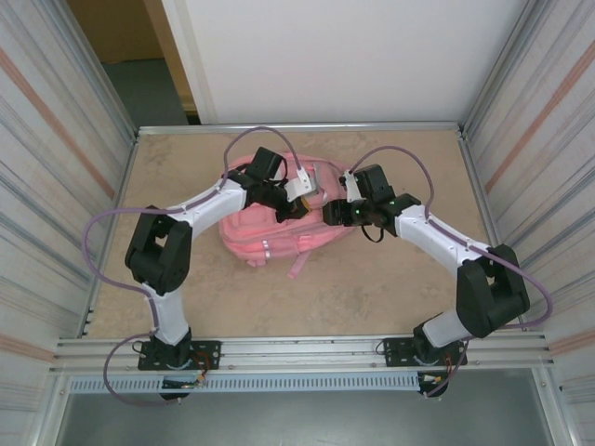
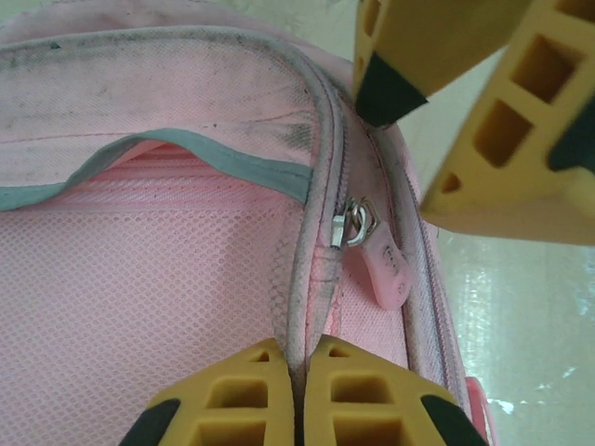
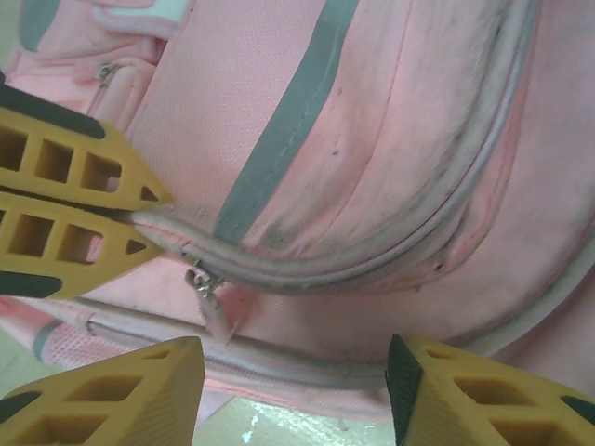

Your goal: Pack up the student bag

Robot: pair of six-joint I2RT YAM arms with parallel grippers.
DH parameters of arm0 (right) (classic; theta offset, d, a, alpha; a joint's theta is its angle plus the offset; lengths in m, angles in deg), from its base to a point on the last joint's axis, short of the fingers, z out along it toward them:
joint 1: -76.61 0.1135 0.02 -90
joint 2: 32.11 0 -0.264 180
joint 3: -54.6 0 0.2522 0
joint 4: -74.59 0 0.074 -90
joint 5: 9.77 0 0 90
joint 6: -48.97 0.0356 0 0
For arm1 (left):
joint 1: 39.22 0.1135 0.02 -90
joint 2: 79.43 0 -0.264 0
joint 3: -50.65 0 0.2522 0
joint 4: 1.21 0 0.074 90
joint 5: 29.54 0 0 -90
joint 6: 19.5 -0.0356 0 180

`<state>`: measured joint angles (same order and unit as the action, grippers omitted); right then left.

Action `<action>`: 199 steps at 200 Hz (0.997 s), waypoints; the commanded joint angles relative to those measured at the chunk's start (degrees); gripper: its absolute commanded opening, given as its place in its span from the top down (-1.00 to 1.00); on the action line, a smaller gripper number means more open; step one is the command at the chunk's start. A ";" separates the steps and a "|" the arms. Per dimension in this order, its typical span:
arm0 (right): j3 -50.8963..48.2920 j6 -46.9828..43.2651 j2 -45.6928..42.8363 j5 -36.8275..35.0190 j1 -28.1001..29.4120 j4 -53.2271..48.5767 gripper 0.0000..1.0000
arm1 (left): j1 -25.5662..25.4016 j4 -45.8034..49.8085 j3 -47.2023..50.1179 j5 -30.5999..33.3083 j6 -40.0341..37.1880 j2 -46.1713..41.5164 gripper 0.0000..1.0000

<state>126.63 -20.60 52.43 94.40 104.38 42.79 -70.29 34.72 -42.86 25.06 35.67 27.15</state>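
**Top external.** Student bag (image 1: 270, 232): lies flat on the table (image 1: 372, 288). Left gripper (image 1: 302, 206) and right gripper (image 1: 333, 214) meet over its edge, close together.

**Left wrist.** Left gripper (image 2: 299, 358): jaws pressed together, pinching the bag's piped seam (image 2: 321, 139). Zipper pull (image 2: 358, 228): just ahead of the fingertips, to their right. Right gripper's fingers (image 2: 502, 121): beyond the pull, crowding it.

**Right wrist.** Right gripper (image 3: 293, 381): jaws apart, holding nothing. The zipper pull (image 3: 206, 288) sits just ahead, between them. Left gripper's fingers (image 3: 65, 214): off to the left, clamped on the seam beside the pull.
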 commanded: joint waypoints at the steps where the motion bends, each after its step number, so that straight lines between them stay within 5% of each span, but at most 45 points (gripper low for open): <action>1: 0.24 -1.18 -1.48 -4.31 1.63 -1.16 -0.03 | 0.47 -2.57 1.35 -6.12 3.02 -4.62 1.00; 111: 0.62 2.97 -0.38 -5.98 6.19 1.44 -0.02 | 1.19 -2.68 -0.11 -11.99 7.11 -2.36 1.00; 141: 1.29 7.42 0.56 -18.81 11.16 1.16 0.00 | 1.19 -2.73 -0.84 -13.10 7.78 -1.48 1.00; 199: 1.93 13.39 3.15 -28.01 13.00 -0.65 0.73 | 1.19 -0.50 -0.41 -11.93 5.24 -1.83 1.00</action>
<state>127.74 -10.16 54.66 72.17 116.95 44.01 -69.17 33.52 -41.37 18.35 41.44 26.65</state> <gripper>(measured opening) 0.185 0.061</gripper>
